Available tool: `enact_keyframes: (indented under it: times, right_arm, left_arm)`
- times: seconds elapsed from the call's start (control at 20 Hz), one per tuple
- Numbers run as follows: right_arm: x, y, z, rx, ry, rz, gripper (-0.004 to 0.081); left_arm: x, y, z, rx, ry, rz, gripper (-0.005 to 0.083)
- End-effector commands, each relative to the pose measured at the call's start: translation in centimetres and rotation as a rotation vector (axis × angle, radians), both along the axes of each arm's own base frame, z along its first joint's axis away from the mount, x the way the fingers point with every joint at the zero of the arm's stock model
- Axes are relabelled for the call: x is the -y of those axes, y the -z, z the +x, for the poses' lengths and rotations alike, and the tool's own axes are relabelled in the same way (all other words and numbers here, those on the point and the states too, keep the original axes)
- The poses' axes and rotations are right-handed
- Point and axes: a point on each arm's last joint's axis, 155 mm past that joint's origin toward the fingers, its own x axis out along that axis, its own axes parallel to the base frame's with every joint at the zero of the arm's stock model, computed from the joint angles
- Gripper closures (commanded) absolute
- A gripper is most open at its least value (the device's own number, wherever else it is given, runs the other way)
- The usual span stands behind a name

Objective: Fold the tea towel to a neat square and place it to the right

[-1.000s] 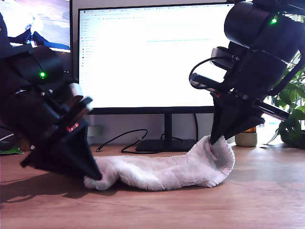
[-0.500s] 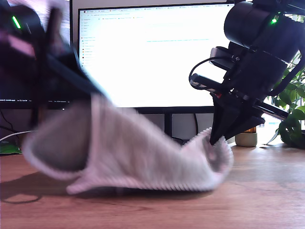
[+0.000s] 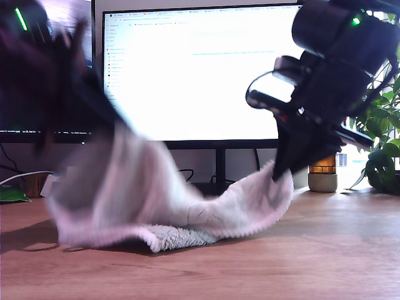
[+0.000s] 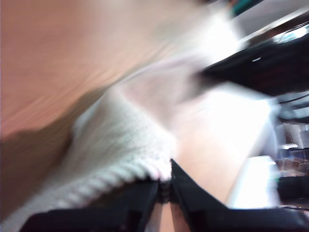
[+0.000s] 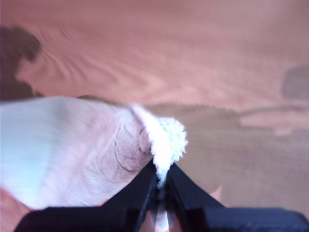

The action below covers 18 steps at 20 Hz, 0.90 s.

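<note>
The wooden desk [image 3: 325, 250] bears the tea towel's [image 3: 181, 234] sagging middle, a monitor stand [image 3: 215, 187] and a small pot [image 3: 322, 181]

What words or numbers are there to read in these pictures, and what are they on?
None can be read.
Big monitor: a white page with rows of tiny text, too small to read.
Second screen at the exterior view's left: blurred, mostly hidden by an arm.
Tea towel: no label showing.

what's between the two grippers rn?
Exterior view: only the tea towel spans from one gripper to the other, sagging onto the wooden table mid-span.
</note>
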Motion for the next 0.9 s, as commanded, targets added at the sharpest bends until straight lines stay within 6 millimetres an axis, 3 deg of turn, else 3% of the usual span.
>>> enact_keyframes:
  times: [0.0, 0.2, 0.55, 0.85]
  right_arm:
    - [-0.6, -0.5, 0.0, 0.020, -0.018, 0.002, 0.0782]
    - [-0.6, -0.3, 0.1, 0.032, -0.011, -0.027, 0.0782]
    - [0.6, 2.5, 0.2, -0.009, 0.000, -0.122, 0.0782]
    - [0.2, 5.0, 0.9, -0.031, -0.001, -0.133, 0.0782]
  left_arm:
    - [-0.1, 2.3, 0.1, -0.012, 0.006, 0.029, 0.0795]
    - [-0.6, 5.0, 1.7, 0.002, -0.026, 0.078, 0.0794]
    - [-3.1, 5.1, 4.0, 0.037, -0.112, 0.104, 0.0792]
    - [-5.5, 5.0, 5.6, 0.050, -0.184, 0.108, 0.0784]
